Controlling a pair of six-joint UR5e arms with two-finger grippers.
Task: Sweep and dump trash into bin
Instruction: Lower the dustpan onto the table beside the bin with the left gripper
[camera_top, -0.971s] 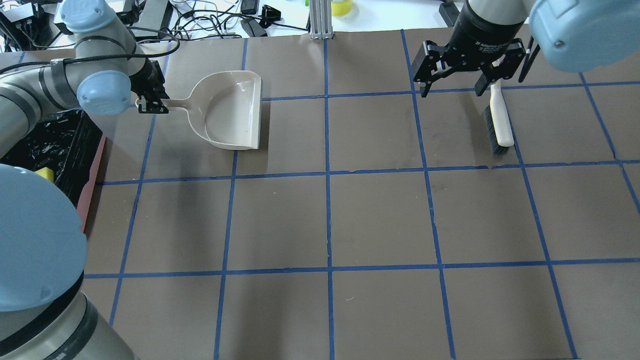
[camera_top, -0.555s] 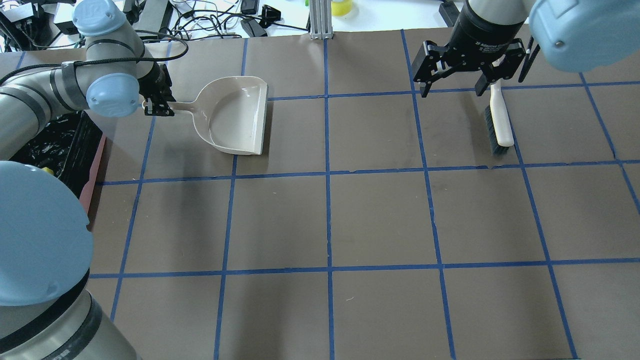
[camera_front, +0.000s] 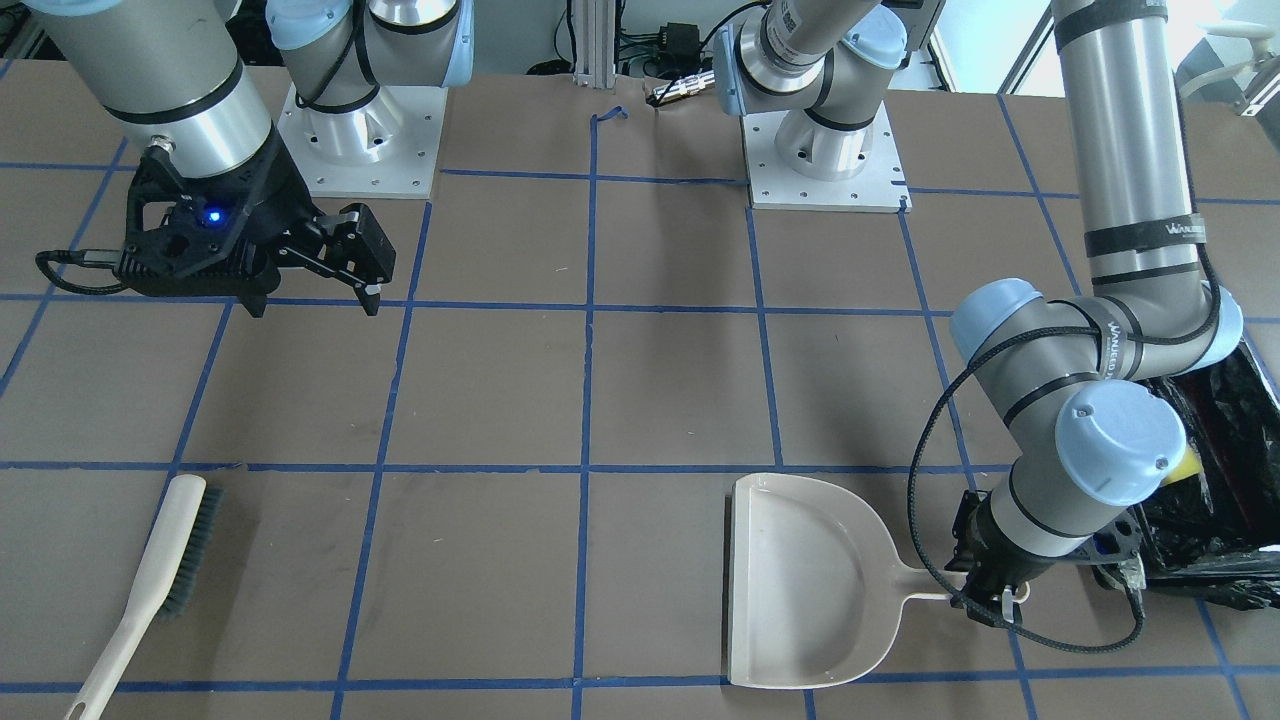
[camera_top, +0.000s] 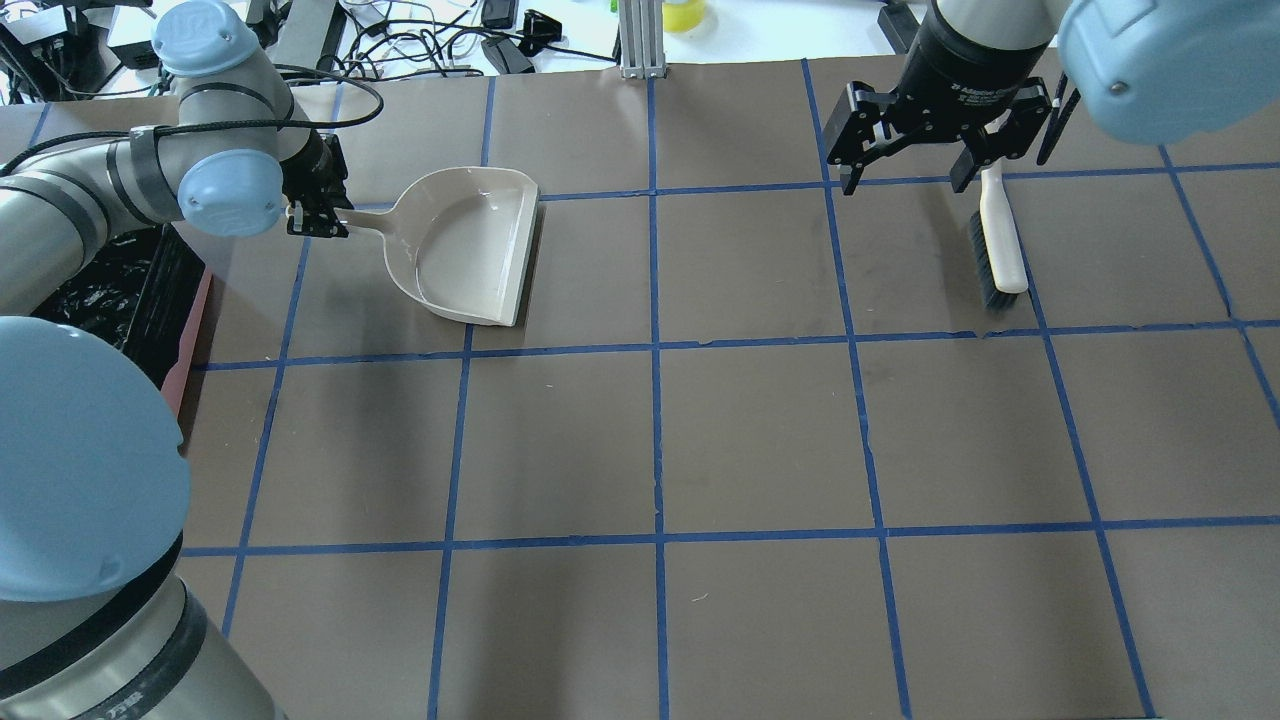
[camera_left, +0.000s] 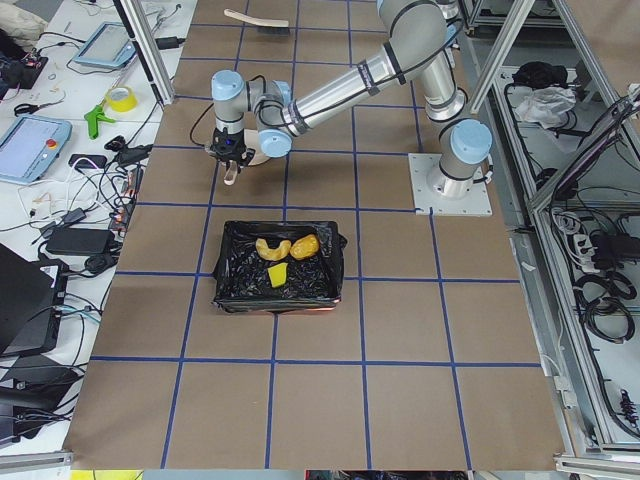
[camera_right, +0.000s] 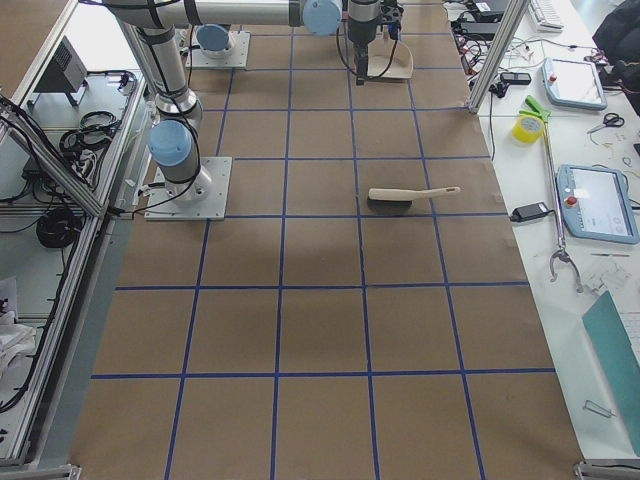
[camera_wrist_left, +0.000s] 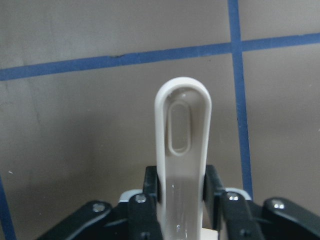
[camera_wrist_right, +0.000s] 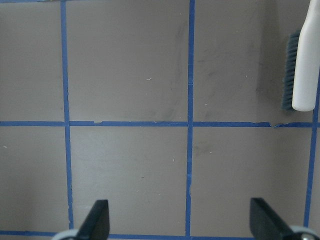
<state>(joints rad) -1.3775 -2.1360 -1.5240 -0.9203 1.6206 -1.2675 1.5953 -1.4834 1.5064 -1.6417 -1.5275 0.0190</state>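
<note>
My left gripper (camera_top: 316, 216) is shut on the handle of the empty beige dustpan (camera_top: 470, 245), also seen in the front view (camera_front: 800, 580) and the left wrist view (camera_wrist_left: 182, 150). The bin (camera_left: 275, 262), pink with a black bag, stands beside it on the table's left side (camera_top: 185, 350). In it lie the potato-like lump (camera_left: 305, 245), the pale curved piece (camera_left: 270, 247) and the yellow sponge (camera_left: 277, 275). My right gripper (camera_top: 905, 185) is open and empty, above the table just left of the brush (camera_top: 1000, 240).
The white-handled brush with dark bristles lies flat at the far right of the table (camera_front: 150, 580). Brown paper with blue tape lines covers the table (camera_top: 760, 440). Cables and tools lie beyond the far edge (camera_top: 450, 40).
My left arm has carried the dustpan a little to the right and towards the near side, with its mouth turned slightly. The right arm and the brush have not moved.
</note>
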